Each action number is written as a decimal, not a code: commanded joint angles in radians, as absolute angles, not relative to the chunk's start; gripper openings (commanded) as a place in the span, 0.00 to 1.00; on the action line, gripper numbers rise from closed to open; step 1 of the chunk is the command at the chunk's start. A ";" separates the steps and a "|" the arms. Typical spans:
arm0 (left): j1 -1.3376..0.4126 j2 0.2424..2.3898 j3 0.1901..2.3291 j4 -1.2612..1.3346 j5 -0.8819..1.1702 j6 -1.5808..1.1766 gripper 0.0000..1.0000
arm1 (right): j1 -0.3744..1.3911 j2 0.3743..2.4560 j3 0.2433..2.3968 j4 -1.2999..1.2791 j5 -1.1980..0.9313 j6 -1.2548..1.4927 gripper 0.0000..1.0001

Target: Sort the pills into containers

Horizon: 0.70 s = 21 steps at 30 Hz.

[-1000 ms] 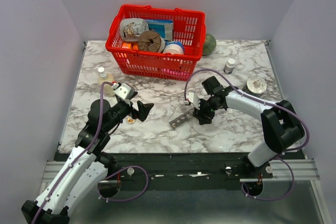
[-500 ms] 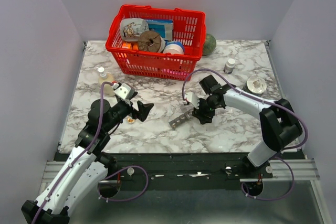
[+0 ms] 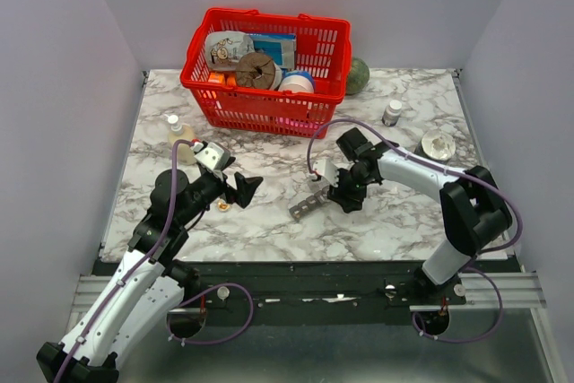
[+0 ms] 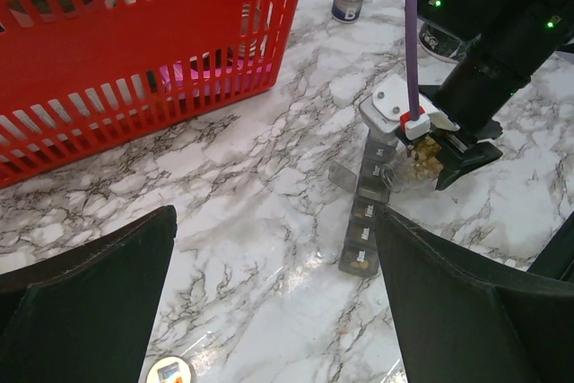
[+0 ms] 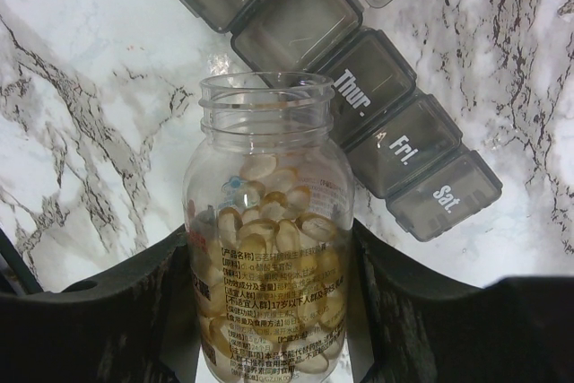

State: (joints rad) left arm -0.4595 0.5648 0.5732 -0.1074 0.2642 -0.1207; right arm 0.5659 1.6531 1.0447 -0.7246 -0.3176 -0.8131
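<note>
Clamped between right fingers (image 5: 421, 311): uncapped clear plastic bottle (image 5: 269, 221) of yellow softgel pills (image 5: 278, 248). Directly ahead of its mouth, on the white marble table (image 5: 81, 87): long dark grey plastic strip of day-labelled compartments (image 5: 395, 105), one lid flipped open; Thur., Fri., Sat. lids shut. Spread wide and holding nothing: left fingers (image 4: 81, 293), with the strip well ahead, framed between the two tips.
</note>
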 commanded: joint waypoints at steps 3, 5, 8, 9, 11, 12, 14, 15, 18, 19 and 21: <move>-0.457 0.557 0.568 -0.106 0.284 -0.106 0.99 | 0.583 1.684 1.092 -0.782 -0.268 -0.821 0.00; -0.457 0.555 0.568 -0.106 0.284 -0.107 0.99 | 0.584 1.690 1.097 -0.792 -0.261 -0.822 0.01; -0.459 0.551 0.568 -0.104 0.284 -0.106 0.99 | 0.588 1.695 1.104 -0.802 -0.253 -0.822 0.01; -0.459 0.551 0.568 -0.106 0.284 -0.107 0.99 | 0.588 1.698 1.108 -0.802 -0.252 -0.822 0.01; -0.459 0.551 0.568 -0.106 0.284 -0.107 0.99 | 0.591 1.701 1.114 -0.808 -0.245 -0.819 0.01; -0.459 0.549 0.568 -0.106 0.284 -0.106 0.99 | 0.591 1.701 1.117 -0.811 -0.245 -0.819 0.01; -0.459 0.548 0.568 -0.106 0.284 -0.107 0.99 | 0.592 1.704 1.121 -0.813 -0.247 -0.819 0.01; -0.457 0.548 0.568 -0.106 0.284 -0.106 0.99 | 0.594 1.704 1.123 -0.816 -0.244 -0.819 0.01; -0.459 0.546 0.568 -0.106 0.285 -0.106 0.99 | 0.597 1.710 1.131 -0.822 -0.233 -0.813 0.01; -0.457 0.546 0.568 -0.106 0.287 -0.106 0.99 | 0.598 1.712 1.135 -0.828 -0.232 -0.815 0.01; -0.457 0.545 0.568 -0.106 0.287 -0.106 0.99 | 0.601 1.712 1.140 -0.831 -0.229 -0.813 0.01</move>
